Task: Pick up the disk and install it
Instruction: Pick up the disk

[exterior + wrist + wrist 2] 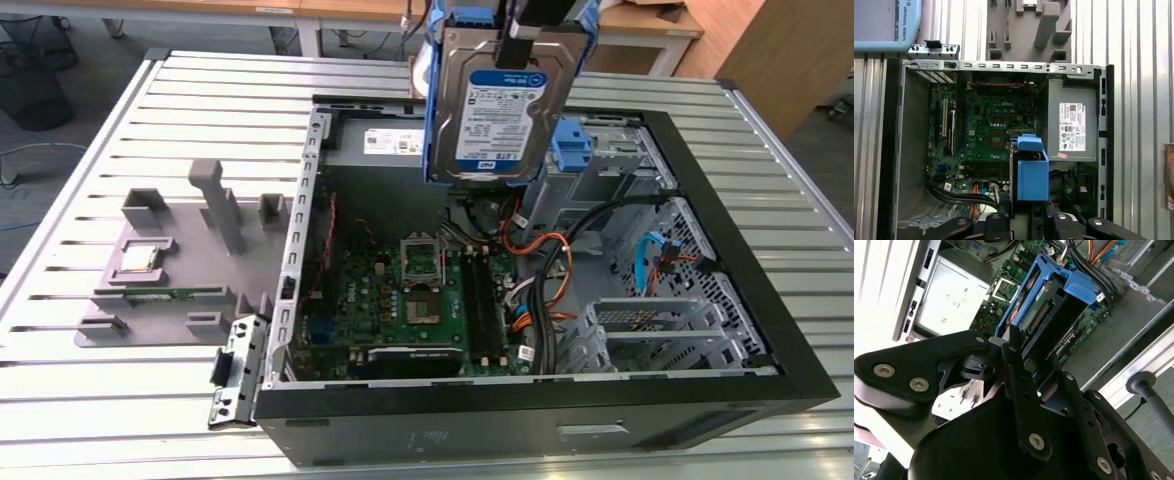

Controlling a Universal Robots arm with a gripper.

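Note:
The disk (497, 110), a silver hard drive with a blue-and-white label in a blue carrier frame, hangs upright above the open computer case (747, 300), over its far half. My gripper (519, 40) is shut on the disk's top edge. In the second wrist view the black fingers (1015, 347) clamp the disk (1046, 305) edge-on, with the motherboard below it. The first wrist view looks straight down on the blue carrier (1031, 175) of the disk, between the motherboard and the power supply.
Inside the case lie the motherboard (414, 300), cables (561, 255), a grey power supply (1071, 125) with a white label, a blue bracket (571, 150) at the drive bay and a metal cage (654, 335). A grey fixture (174, 260) holding small parts sits on the slatted table at the exterior view's left.

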